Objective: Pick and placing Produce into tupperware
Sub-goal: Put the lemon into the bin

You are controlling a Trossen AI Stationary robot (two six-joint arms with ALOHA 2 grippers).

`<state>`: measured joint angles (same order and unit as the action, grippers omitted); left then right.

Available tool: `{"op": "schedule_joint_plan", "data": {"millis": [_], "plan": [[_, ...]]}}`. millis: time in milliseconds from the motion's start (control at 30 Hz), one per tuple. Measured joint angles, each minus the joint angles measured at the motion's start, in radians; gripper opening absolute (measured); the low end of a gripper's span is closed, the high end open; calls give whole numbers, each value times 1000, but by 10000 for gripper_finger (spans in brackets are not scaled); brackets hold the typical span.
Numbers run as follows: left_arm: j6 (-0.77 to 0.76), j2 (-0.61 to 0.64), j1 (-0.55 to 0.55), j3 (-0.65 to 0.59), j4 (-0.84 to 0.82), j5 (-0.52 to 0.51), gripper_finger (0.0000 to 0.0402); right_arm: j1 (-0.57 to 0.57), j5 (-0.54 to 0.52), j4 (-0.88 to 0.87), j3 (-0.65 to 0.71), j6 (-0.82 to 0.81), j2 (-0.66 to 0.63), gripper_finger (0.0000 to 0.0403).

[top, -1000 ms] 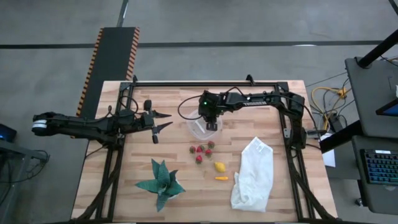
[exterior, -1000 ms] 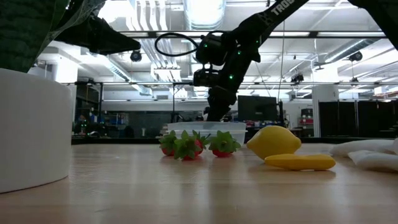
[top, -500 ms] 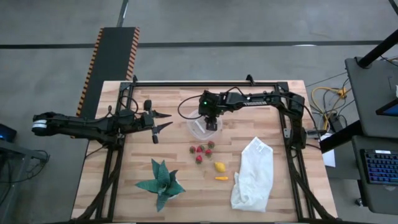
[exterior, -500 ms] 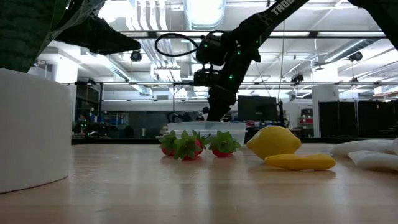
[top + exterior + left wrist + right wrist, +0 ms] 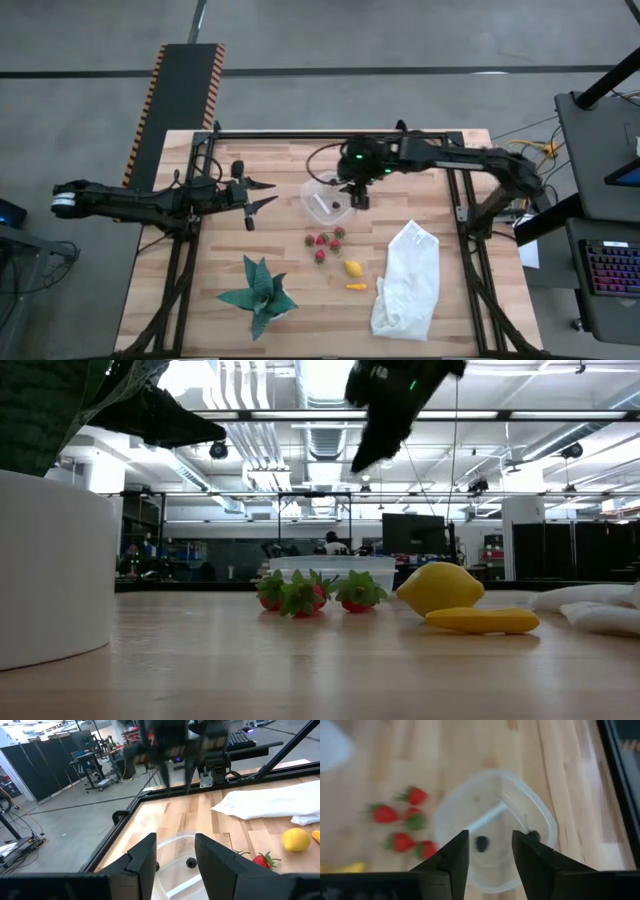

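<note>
The clear tupperware stands on the table's far middle, with a white mark on its floor. Two dark brown balls lie inside it. My right gripper hangs open and empty, high above the tub's right rim. Several red strawberries lie on the wood near the tub, with the yellow lemon and the orange piece a little farther off. My left gripper waits open, left of the tub, its fingers pointing at it.
A white cloth bag lies on the table's right part. A green spiky plant shape sits near the table's near left. Bare wood lies between the tub and the strawberries. The black frame rail runs along the far edge.
My right gripper has risen out of the tupperware, high above it, and shifted toward the table's right edge. The tub's inside, which it covered before, now shows with the dark balls in it. The fruit on the table has kept still.
</note>
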<state>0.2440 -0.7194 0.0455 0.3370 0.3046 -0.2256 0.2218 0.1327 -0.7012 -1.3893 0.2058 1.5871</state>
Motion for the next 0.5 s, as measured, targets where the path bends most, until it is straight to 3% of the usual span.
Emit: {"op": "schedule_joint_plan", "data": {"millis": [267, 500], "plan": [[0, 0, 0, 0, 0, 0, 121, -134, 9, -31, 43, -49, -291, 132], [0, 0, 0, 0, 1, 0, 121, -248, -18, -14, 146, -176, -449, 133]]}}
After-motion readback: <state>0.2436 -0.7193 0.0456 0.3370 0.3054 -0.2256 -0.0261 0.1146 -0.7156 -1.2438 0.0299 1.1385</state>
